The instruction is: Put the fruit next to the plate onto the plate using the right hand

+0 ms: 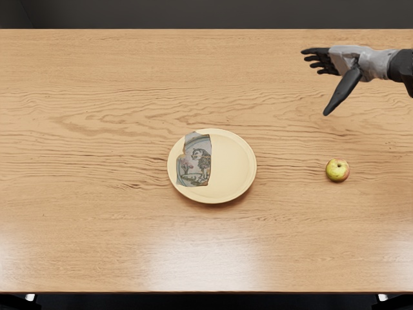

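A small yellow-green apple (337, 170) with a red blush lies on the wooden table, to the right of the plate. The cream plate (232, 169) sits mid-table and carries a patterned picture on its left part. My right hand (332, 71) comes in from the upper right edge, well above and behind the apple, apart from it. Its fingers are spread and the thumb points down; it holds nothing. The left arm does not show.
The wooden table (97, 129) spans the whole view, with its far edge along the top and its near edge along the bottom. Nothing else stands on it besides the plate and the apple.
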Tool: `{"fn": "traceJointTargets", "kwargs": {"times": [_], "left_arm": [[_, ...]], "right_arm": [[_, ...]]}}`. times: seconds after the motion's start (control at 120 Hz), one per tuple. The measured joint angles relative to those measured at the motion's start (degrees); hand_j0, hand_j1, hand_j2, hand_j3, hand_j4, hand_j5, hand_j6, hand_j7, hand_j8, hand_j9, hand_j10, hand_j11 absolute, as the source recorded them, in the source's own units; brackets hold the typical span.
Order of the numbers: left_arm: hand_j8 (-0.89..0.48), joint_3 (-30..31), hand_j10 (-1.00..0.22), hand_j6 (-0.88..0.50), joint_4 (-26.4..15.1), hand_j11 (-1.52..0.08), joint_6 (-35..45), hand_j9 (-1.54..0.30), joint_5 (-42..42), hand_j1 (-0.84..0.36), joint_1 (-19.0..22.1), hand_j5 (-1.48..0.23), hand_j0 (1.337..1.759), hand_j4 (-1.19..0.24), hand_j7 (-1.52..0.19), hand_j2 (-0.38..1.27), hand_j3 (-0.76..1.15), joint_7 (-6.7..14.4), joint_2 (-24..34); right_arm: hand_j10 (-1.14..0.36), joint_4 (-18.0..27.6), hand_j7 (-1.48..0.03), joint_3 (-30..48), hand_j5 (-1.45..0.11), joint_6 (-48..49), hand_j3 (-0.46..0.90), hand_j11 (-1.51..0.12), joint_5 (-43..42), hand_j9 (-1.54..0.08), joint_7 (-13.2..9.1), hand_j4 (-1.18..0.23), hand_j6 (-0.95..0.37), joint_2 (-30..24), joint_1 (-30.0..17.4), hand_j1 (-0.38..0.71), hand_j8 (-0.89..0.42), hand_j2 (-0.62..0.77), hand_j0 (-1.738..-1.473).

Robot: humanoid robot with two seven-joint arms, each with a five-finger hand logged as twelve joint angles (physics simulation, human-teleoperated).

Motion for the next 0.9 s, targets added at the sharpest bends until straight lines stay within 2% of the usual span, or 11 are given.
{"fn": "traceJointTargets", "kwargs": {"times": [0.125,0.242,0.283,0.375,0.408,0.45,0.533,0.633,0.683,0.75,0.9], "left_arm": [[0.0,0.0,0.0,0.0,0.0,0.0,0.0,0.0,0.0,0.35,0.0,0.0,1.658,0.0,0.0,0.0,0.0,0.0,0.0],[0.0,0.0,0.0,0.0,0.0,0.0,0.0,0.0,0.0,0.35,0.0,0.0,1.658,0.0,0.0,0.0,0.0,0.0,0.0],[0.0,0.0,0.0,0.0,0.0,0.0,0.0,0.0,0.0,0.35,0.0,0.0,1.658,0.0,0.0,0.0,0.0,0.0,0.0],[0.0,0.0,0.0,0.0,0.0,0.0,0.0,0.0,0.0,0.35,0.0,0.0,1.658,0.0,0.0,0.0,0.0,0.0,0.0],[0.0,0.0,0.0,0.0,0.0,0.0,0.0,0.0,0.0,0.35,0.0,0.0,1.658,0.0,0.0,0.0,0.0,0.0,0.0],[0.0,0.0,0.0,0.0,0.0,0.0,0.0,0.0,0.0,0.35,0.0,0.0,1.658,0.0,0.0,0.0,0.0,0.0,0.0],[0.0,0.0,0.0,0.0,0.0,0.0,0.0,0.0,0.0,0.35,0.0,0.0,1.658,0.0,0.0,0.0,0.0,0.0,0.0],[0.0,0.0,0.0,0.0,0.0,0.0,0.0,0.0,0.0,0.35,0.0,0.0,1.658,0.0,0.0,0.0,0.0,0.0,0.0],[0.0,0.0,0.0,0.0,0.0,0.0,0.0,0.0,0.0,0.35,0.0,0.0,1.658,0.0,0.0,0.0,0.0,0.0,0.0],[0.0,0.0,0.0,0.0,0.0,0.0,0.0,0.0,0.0,0.35,0.0,0.0,1.658,0.0,0.0,0.0,0.0,0.0,0.0],[0.0,0.0,0.0,0.0,0.0,0.0,0.0,0.0,0.0,0.35,0.0,0.0,1.658,0.0,0.0,0.0,0.0,0.0,0.0]], "right_arm": [[-0.02,0.1,-0.02,-0.4,-0.02,0.0,0.0,-0.02,-0.3,-0.02,-0.1,-0.02,-0.02,0.7,-1.1,-0.33,-0.02,0.0,-1.658],[-0.02,-0.3,-0.02,-0.5,-0.02,0.0,0.0,-0.02,-0.4,-0.02,-1.5,-0.02,-0.02,1.4,-1.2,-0.33,-0.02,0.0,-1.658],[-0.02,-0.8,-0.02,-0.2,-0.02,0.0,0.0,-0.02,-0.3,-0.02,-4.4,-0.02,-0.02,1.1,-1.2,-0.33,-0.02,0.0,-1.658],[-0.02,0.5,-0.02,0.8,-0.02,0.0,0.0,-0.02,-0.4,-0.02,-13.9,-0.02,-0.02,0.2,-1.0,-0.33,-0.02,0.0,-1.658],[-0.02,3.9,-0.02,1.0,-0.02,0.0,0.0,-0.02,-0.5,-0.02,-16.6,-0.02,-0.02,-1.4,-0.5,-0.33,-0.02,0.0,-1.658],[-0.02,11.4,-0.02,1.3,-0.02,0.0,0.0,-0.02,-0.5,-0.02,-20.2,-0.02,-0.02,-4.9,0.5,-0.33,-0.02,0.0,-1.658],[-0.02,24.5,-0.02,1.5,-0.02,0.0,0.0,-0.02,-1.3,-0.02,-29.2,-0.02,-0.02,-11.0,3.2,-0.33,-0.02,0.0,-1.658],[-0.02,41.1,-0.02,1.6,-0.02,0.0,0.0,-0.02,-5.8,-0.02,-35.9,-0.02,-0.02,-20.4,8.6,-0.33,-0.02,0.0,-1.658],[-0.02,46.4,-0.02,1.4,-0.02,0.0,0.0,-0.02,-7.5,-0.02,-37.8,-0.02,-0.02,-23.1,9.9,-0.33,-0.02,0.0,-1.658],[-0.02,51.6,-0.02,1.2,-0.02,-2.7,0.0,-0.02,-11.4,-0.02,-39.3,-0.02,-0.02,-24.9,9.9,-0.33,-0.02,0.0,-1.658],[-0.02,57.9,-0.02,1.2,-0.02,-15.5,0.0,-0.02,-18.3,-0.02,-40.5,-0.02,-0.02,-24.3,5.0,-0.33,-0.02,0.0,-1.658]]}}
